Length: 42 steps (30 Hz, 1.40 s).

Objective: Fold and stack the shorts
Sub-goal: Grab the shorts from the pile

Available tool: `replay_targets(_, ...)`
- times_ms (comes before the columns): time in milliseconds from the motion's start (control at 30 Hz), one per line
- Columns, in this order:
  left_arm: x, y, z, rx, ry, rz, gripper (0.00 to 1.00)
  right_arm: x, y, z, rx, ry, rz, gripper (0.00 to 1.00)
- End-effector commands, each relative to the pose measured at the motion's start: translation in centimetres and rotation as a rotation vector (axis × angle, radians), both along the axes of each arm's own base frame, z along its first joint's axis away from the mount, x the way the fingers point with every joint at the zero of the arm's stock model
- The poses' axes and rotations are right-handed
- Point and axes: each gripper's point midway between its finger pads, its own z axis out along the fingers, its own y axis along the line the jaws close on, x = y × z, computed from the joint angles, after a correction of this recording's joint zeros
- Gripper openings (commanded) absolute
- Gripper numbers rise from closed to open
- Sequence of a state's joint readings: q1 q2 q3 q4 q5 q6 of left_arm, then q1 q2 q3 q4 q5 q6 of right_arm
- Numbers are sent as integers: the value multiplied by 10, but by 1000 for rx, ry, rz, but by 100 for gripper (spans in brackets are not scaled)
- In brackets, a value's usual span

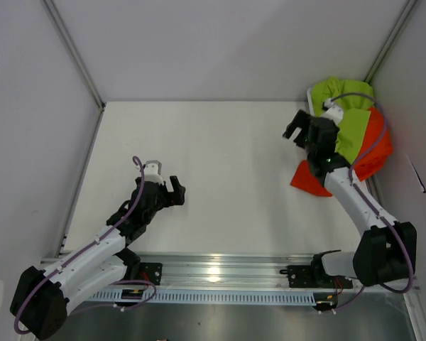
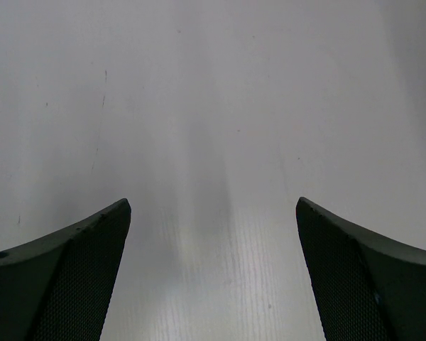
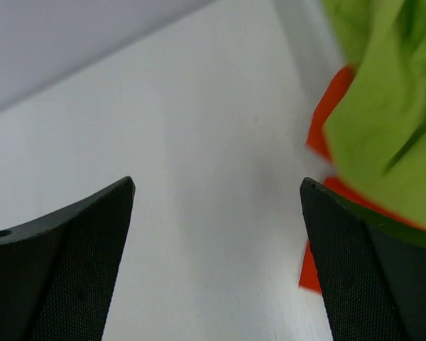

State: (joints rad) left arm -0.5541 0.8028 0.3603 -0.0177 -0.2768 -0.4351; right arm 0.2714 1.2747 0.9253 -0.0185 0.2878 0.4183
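The two pairs of soft cloth shorts lie together in one crumpled heap at the far right corner of the flat white table (image 1: 220,156), close against the right grey wall (image 1: 412,92). The lime green shorts (image 1: 351,124) are on top. The bright orange-red shorts (image 1: 309,179) are under them and show at the near side and at the right side of the heap. Neither pair is folded.

The right gripper (image 1: 296,126) stands just to the left of this heap, and its two black fingers are wide apart with nothing between them. In the right wrist view, only bare table is seen in the gap of the right gripper (image 3: 216,183). The lime green shorts (image 3: 383,106) fill the upper right of that view, beside and above the right finger, and an edge of the orange-red shorts (image 3: 330,106) shows beside them. If the finger touches the cloth, I cannot tell. In the top view, the right arm passes over the near corner of the orange-red shorts.

The left gripper (image 1: 177,192) is over the near left part of the table, well apart from the heap. Its fingers are also spread wide. The left wrist view shows only the white table (image 2: 213,106) between the fingers of the left gripper (image 2: 213,202).
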Motion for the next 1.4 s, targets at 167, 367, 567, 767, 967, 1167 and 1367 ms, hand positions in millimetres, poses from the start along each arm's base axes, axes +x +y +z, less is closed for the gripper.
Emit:
replay_targets(167, 4, -8, 19, -36, -52, -25, 99, 87, -112, 3, 7, 160, -319, 95)
replay_targets(367, 4, -9, 19, -36, -48, -28, 99, 127, -133, -7, -27, 216, -400, 95)
replay_targets(567, 5, -9, 18, -34, -43, -24, 99, 140, -142, -37, -79, 276, -441, 79)
replay_targets(767, 3, -6, 13, -16, -19, -20, 99, 139, -144, -49, -81, 307, -449, 41)
replay_targets(967, 3, -5, 12, -10, -18, -14, 99, 133, -144, -41, -48, 298, -437, 0)
replay_targets(1167, 3, -4, 11, -10, -19, -13, 99, 138, -138, 38, 5, 151, -389, 0)
replay_targets(1367, 4, -4, 13, -6, -21, -11, 99, 127, -78, 194, 147, -160, -64, 0)
